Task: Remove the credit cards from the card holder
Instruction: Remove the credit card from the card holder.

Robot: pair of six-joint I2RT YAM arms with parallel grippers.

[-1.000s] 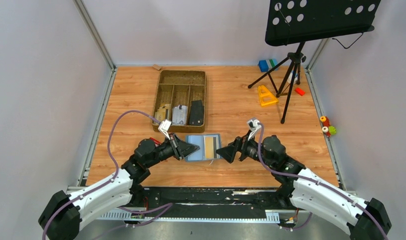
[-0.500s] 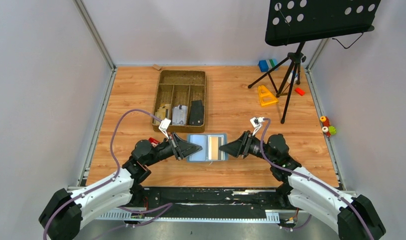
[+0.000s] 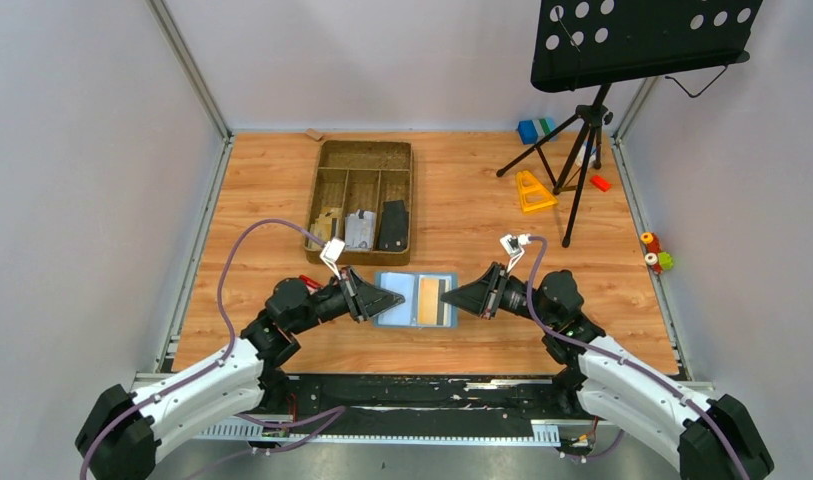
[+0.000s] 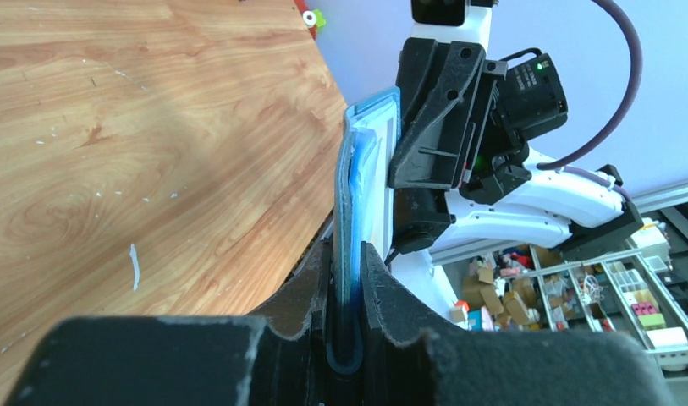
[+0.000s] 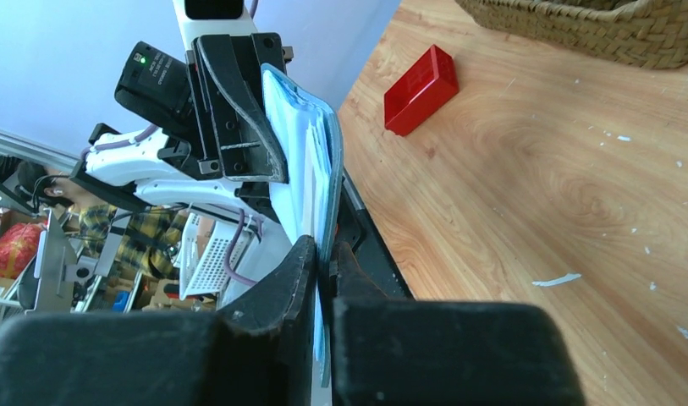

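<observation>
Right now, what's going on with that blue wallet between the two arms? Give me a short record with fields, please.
Held thing: card holder, open, gripped from both sides
Left side: left gripper shut on the holder's left edge
Right side: right gripper shut on its right edge; whether it also pinches a card is unclear
Cards: tan card in the holder, not yet out
Behind: brown tray with several items inside
Nearby: red block on the table by the left arm

Bright, even light; blurry wrist-view foregrounds.
</observation>
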